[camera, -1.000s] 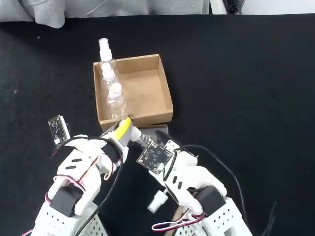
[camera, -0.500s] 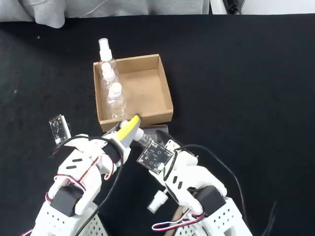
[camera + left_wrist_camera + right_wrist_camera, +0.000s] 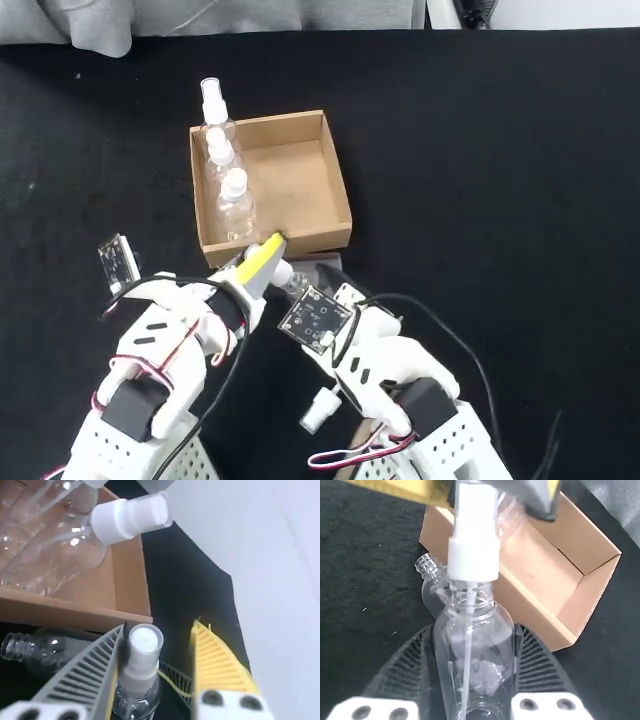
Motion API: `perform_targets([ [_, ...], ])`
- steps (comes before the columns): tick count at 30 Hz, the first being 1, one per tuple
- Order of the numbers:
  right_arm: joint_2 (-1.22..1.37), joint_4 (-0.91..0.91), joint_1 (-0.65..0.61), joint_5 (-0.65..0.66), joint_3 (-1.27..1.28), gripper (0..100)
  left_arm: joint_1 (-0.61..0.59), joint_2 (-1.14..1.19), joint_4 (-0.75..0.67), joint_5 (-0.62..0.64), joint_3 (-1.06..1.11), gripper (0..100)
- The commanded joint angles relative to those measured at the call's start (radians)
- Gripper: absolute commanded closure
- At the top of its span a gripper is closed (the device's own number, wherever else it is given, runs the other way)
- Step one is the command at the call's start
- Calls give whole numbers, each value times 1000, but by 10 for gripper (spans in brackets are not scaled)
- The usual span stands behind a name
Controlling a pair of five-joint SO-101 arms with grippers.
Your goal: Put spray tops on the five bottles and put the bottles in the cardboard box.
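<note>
Clamping clear plastic bottle (image 3: 472, 650) upright between right jaws, ribbed black pads (image 3: 405, 670) pressed on both sides of round body. On bottle neck, white spray top (image 3: 472, 545), collar sitting above exposed threads, thin dip tube running down inside; cannot tell whether screwed home. Around that spray top, left jaws parted: ribbed grey finger (image 3: 85, 675) touching cap, ribbed yellow finger (image 3: 220, 670) apart from it with clear gap. Held bottle just in front of near wall of cardboard box (image 3: 300, 240), over black cloth-textured table (image 3: 500, 150). Close behind it, second clear bottle (image 3: 427, 572), threaded neck open and uncapped, lying on table between held bottle and box wall. Inside box, three clear bottles (image 3: 236, 205) with white tops, standing in row along one side wall, plain brown floor beside them; farthest top sticking out past far wall. Beside right arm, loose white spray top (image 3: 320, 410) lying on table, well apart from box.
</note>
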Motion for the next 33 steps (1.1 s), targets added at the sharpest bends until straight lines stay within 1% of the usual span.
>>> perform_targets([
  [1, -127, -35, -15, -11, 1, 910, 16, -9, 3, 5, -85, 812],
  [6, -127, -35, -14, -12, -2, 910, 16, -9, 3, 5, -87, 812],
  [10, -127, -49, -12, -81, -4, 910, 5, -9, 3, 5, -114, 812],
  [16, -127, -61, -12, -94, 1, 910, 2, -9, 3, 6, -124, 812],
  [25, -127, -55, -12, -100, -7, 910, -97, -11, 2, 11, -139, 812],
  [30, -127, -54, -11, -245, -36, 910, -156, -11, 2, 11, -143, 812],
  [33, -127, -54, -11, -252, -38, 910, -205, -9, 2, 11, -139, 812],
])
